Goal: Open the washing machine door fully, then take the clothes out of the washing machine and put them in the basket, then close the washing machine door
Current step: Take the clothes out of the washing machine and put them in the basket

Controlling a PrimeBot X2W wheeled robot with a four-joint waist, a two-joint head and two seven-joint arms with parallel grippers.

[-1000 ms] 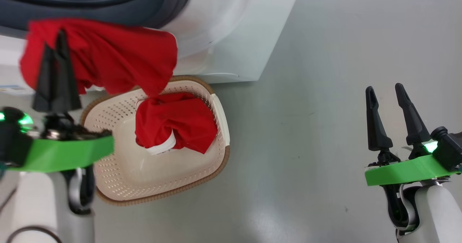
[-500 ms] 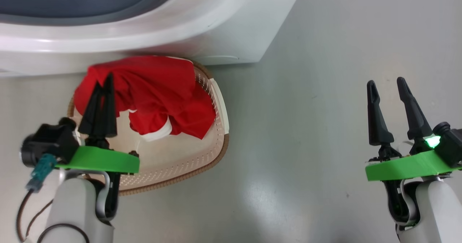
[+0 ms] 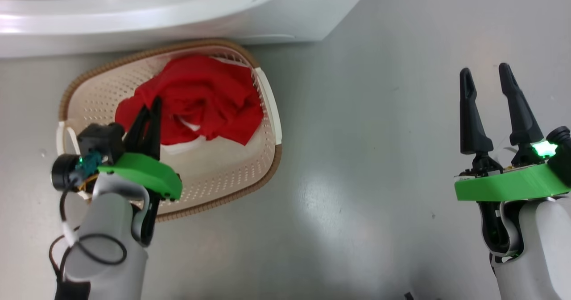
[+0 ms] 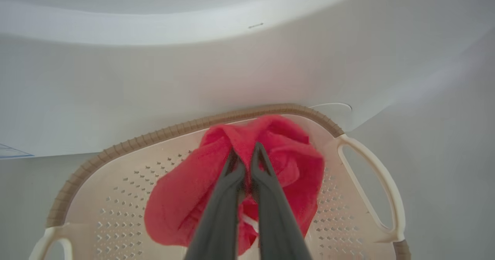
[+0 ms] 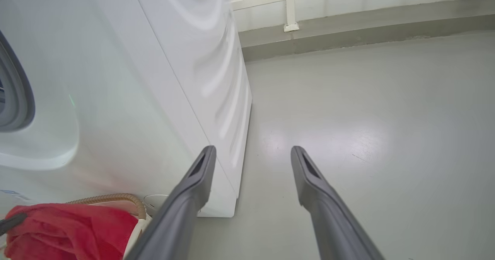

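Clothes (image 3: 205,90): one, maybe two; basket (image 3: 214,175): one

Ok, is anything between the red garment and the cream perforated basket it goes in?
Nothing visible does: the bright red fabric garment already lies inside the cream perforated plastic basket, with the left gripper shut on it.

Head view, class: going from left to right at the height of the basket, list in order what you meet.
Left gripper → red clothes → basket's white side handle → bare floor → right gripper.
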